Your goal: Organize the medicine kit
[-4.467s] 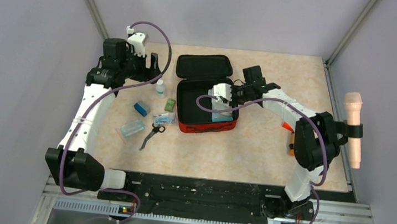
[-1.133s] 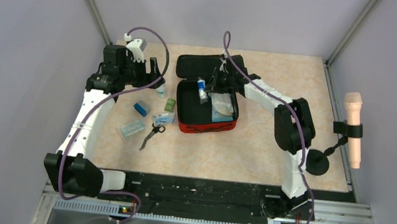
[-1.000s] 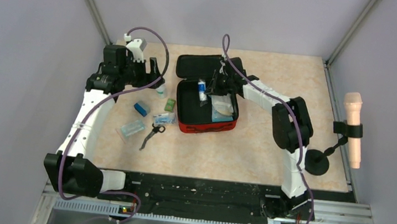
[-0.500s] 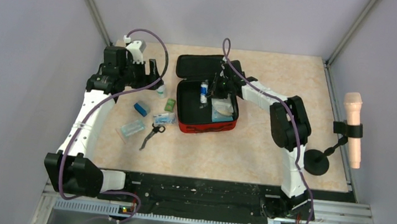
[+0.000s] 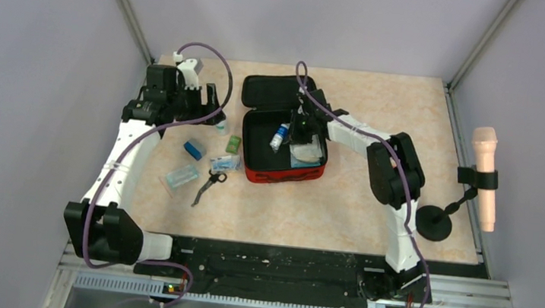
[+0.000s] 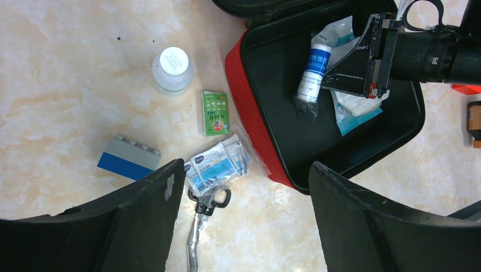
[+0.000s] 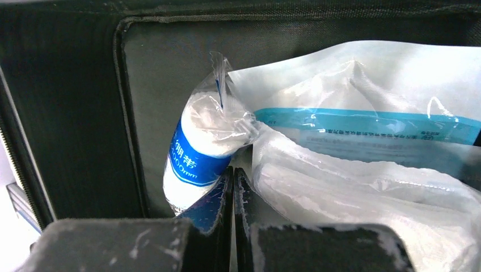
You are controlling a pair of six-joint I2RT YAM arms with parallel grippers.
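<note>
The medicine kit (image 5: 282,176) lies open, red outside and black inside, its lid (image 5: 280,91) folded back. My right gripper (image 5: 292,133) is inside it with the jaws shut and nothing visible between them (image 7: 233,173). A wrapped white bandage roll with a blue label (image 7: 198,147) leans against its left finger (image 6: 313,71). Clear gauze packets (image 7: 363,130) lie to its right. My left gripper (image 6: 244,170) is open and empty, hovering above the loose items to the left of the kit (image 6: 249,113).
Left of the kit lie a white bottle (image 6: 172,69), a green box (image 6: 216,113), a blue-grey box (image 6: 128,157), alcohol wipes (image 6: 218,164), scissors (image 6: 204,215) and a clear packet (image 5: 181,177). A microphone on a stand (image 5: 482,176) stands at the far right.
The right gripper brought the bandage roll into the kit's back left. Over the last second the roll turned from pointing front to back to lying at a slant. The left arm shifted slightly.
</note>
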